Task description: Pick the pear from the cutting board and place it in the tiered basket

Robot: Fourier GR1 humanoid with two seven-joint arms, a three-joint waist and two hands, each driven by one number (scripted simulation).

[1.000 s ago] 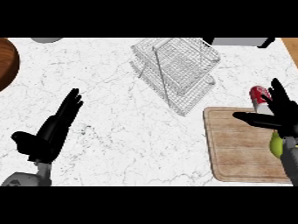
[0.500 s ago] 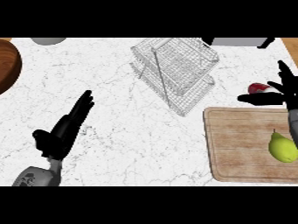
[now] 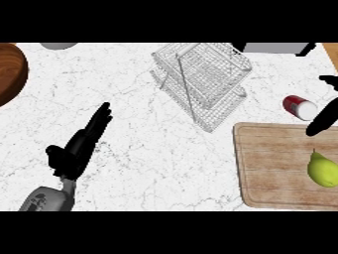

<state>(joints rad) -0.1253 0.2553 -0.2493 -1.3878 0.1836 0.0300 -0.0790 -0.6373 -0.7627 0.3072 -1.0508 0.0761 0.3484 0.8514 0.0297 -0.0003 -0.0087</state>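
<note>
Item: yellow-green pear (image 3: 323, 169), lying on pale wooden cutting board (image 3: 274, 168), right half, untouched.
R hand (image 3: 333, 106): hovering past board's far edge, fingers straight, holding nothing.
L hand (image 3: 80, 145): hovering open above white marble counter (image 3: 128, 89).
Dest.: tiered wire basket (image 3: 200, 82), well apart.
Risk: round pear rolling off under a skewed grasp; red-and-white can (image 3: 300, 107) sitting just beside R hand, getting knocked.

pear (image 3: 323, 169) lying on cutting board (image 3: 274, 168), tiered basket (image 3: 200, 82) behind, right hand (image 3: 331, 111) open above board edge

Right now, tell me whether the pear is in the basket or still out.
Out: the pear lies on the cutting board, apart from the tiered basket.
</note>
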